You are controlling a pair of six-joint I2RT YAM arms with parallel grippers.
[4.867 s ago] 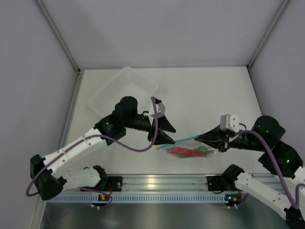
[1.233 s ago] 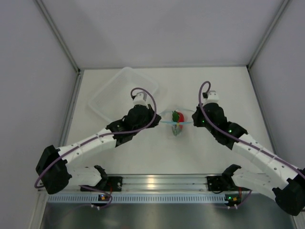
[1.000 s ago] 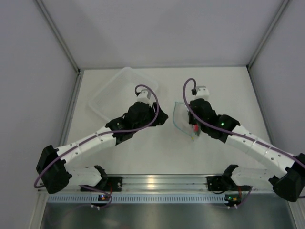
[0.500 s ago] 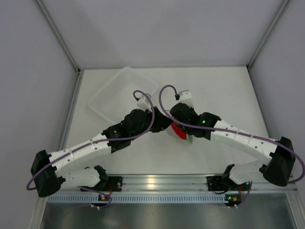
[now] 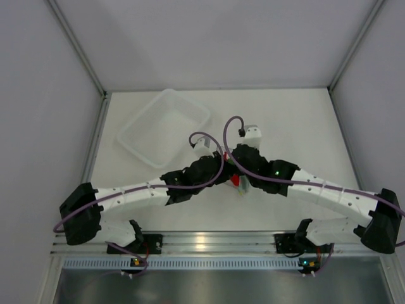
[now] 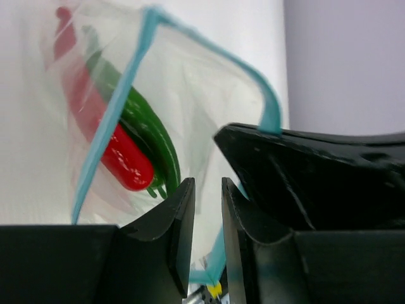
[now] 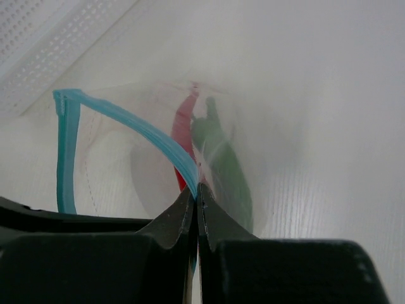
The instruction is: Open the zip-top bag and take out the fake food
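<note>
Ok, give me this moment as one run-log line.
bag: mouth open | peppers: inside | right jaws: shut on zip strip | left jaws: slightly apart at bag edge

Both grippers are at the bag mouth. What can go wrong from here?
1. The left gripper has its jaws narrowly apart at the lip of the bag. Closing there could catch both walls, or nothing.
2. The right gripper is shut on the zip strip alone. A hard pull may slip it and drop the bag with the peppers.
</note>
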